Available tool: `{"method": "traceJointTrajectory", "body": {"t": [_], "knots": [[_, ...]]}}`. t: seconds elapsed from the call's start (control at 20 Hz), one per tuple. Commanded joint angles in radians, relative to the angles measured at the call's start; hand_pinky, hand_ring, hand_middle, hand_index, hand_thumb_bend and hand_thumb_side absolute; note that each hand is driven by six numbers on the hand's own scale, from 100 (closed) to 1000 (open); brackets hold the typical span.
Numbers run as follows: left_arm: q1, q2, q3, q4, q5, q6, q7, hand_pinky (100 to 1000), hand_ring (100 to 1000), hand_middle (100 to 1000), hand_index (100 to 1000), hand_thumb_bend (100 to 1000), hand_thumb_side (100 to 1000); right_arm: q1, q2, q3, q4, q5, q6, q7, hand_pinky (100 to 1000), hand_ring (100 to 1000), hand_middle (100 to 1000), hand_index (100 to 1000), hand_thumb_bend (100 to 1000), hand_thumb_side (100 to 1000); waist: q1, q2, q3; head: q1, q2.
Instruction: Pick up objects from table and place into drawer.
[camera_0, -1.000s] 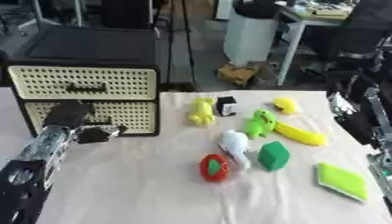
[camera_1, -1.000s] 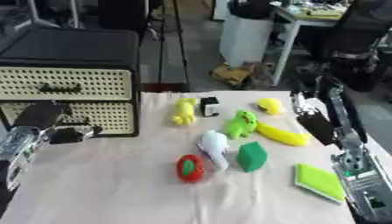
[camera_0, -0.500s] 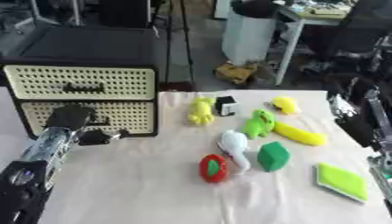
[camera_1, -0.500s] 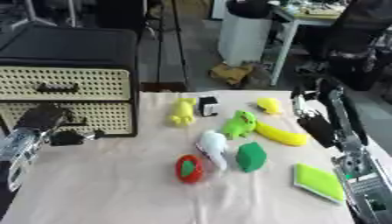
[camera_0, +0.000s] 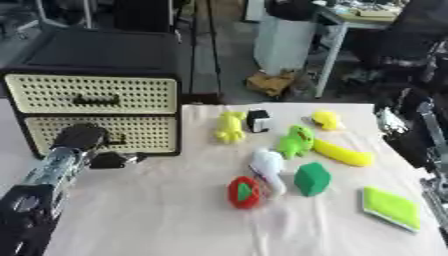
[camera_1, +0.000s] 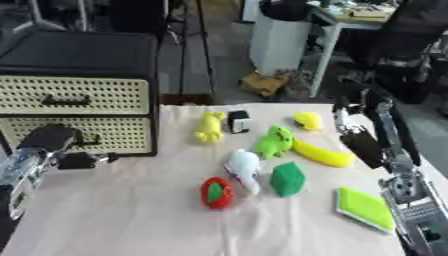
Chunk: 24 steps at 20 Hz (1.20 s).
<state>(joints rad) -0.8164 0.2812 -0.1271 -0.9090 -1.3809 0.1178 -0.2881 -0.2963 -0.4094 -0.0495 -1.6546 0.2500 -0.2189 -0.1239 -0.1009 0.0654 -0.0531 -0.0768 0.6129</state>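
Left hand (camera_0: 83, 140) is sitting at the lower drawer (camera_0: 105, 132) front, fingers curled by its handle; whether they are hooked on it I cannot tell, and both drawers are showing shut. Judged step: opening the drawer, which calls for a straight pull toward the near side. Toys are lying mid-table to the right; banana (camera_0: 343, 152) is running far-left to near-right. Right hand (camera_1: 354, 137) is hanging at the right edge, fingers unclear.

The left hand (camera_0: 83, 140) sits at the lower drawer (camera_0: 101, 133) front, with toys spread on the cloth (camera_0: 157, 210).
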Motion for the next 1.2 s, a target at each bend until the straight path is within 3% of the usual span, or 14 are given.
{"method": "traceJointTrajectory", "body": {"t": [0.05, 0.25, 0.65, 1.2], "knots": [[-0.002, 0.017, -0.012, -0.033, 0.006, -0.012, -0.034, 100, 100, 100, 536, 773, 1000, -0.015, -0.017, -0.01, -0.006, -0.008, -0.002, 0.001, 604, 707, 721, 771, 100, 644, 0.002, -0.01, 0.002, -0.003, -0.004], [0.023, 0.037, -0.035, -0.095, 0.013, -0.022, -0.064, 100, 100, 100, 474, 755, 1000, -0.014, -0.019, -0.012, -0.005, -0.007, -0.002, -0.001, 604, 707, 721, 771, 100, 644, 0.004, -0.012, 0.008, -0.01, -0.001], [0.107, 0.075, -0.087, -0.314, 0.063, -0.032, -0.145, 100, 100, 100, 480, 731, 1000, -0.012, -0.025, -0.014, -0.003, -0.005, -0.001, -0.002, 604, 707, 721, 771, 100, 645, 0.012, -0.019, 0.022, -0.024, 0.004], [0.27, 0.085, -0.103, -0.618, 0.141, -0.024, -0.239, 100, 100, 100, 485, 717, 1000, -0.006, -0.034, -0.017, 0.0, -0.001, -0.001, -0.003, 605, 707, 722, 772, 100, 646, 0.026, -0.03, 0.04, -0.04, 0.007]]}}
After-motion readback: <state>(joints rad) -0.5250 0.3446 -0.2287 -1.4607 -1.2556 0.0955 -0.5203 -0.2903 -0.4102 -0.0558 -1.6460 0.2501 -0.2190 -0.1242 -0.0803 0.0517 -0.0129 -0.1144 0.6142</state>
